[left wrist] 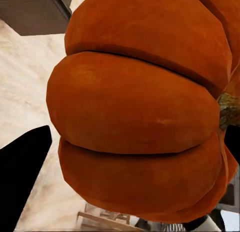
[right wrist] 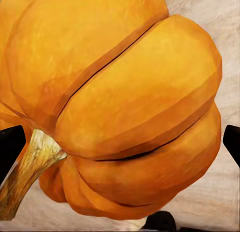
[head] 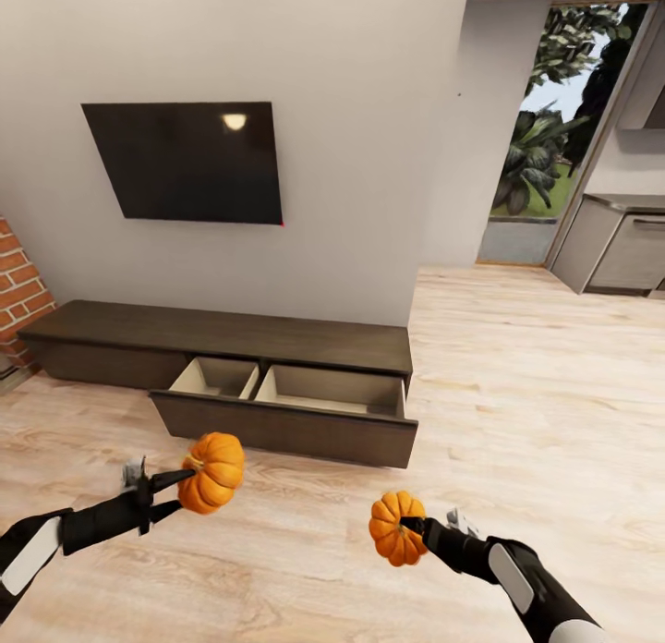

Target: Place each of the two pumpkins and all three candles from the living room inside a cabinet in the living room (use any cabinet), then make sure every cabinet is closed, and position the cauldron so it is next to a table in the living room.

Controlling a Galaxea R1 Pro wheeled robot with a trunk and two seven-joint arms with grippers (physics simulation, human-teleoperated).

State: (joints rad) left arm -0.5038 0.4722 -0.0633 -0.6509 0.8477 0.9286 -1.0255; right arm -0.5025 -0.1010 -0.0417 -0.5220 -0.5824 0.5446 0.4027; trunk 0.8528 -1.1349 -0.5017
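Left claw point(head: 185, 487): gripping a round, ribbed, bright orange pumpkin point(head: 212, 472), black fingers closing on it from the side; hanging in the air short of the long, low, dark brown wooden cabinet point(head: 120, 333).
Right claw point(head: 414, 529): clamping a second ribbed orange pumpkin point(head: 396, 528), slightly paler in the right wrist view point(right wrist: 120, 107), with a tan stalk; sitting farther back from the cabinet than the left one.
Open drawer point(head: 277, 430): standing pulled out of the cabinet's right half, showing two pale grey-beige compartments, both looking empty.
Key relation: lying ahead of both claws and across the line of approach, with the drawer's long axis running along the cabinet front; left pumpkin hanging just short of the drawer front, before the smaller compartment point(head: 214, 378); right pumpkin facing the wider compartment point(head: 332, 391), well apart from it.
Nearer arm: judging the left as closer to the drawer, so likely first to reach over the front panel and let go.
Candles and cauldron: not yet dealt with, judging by the empty drawer.
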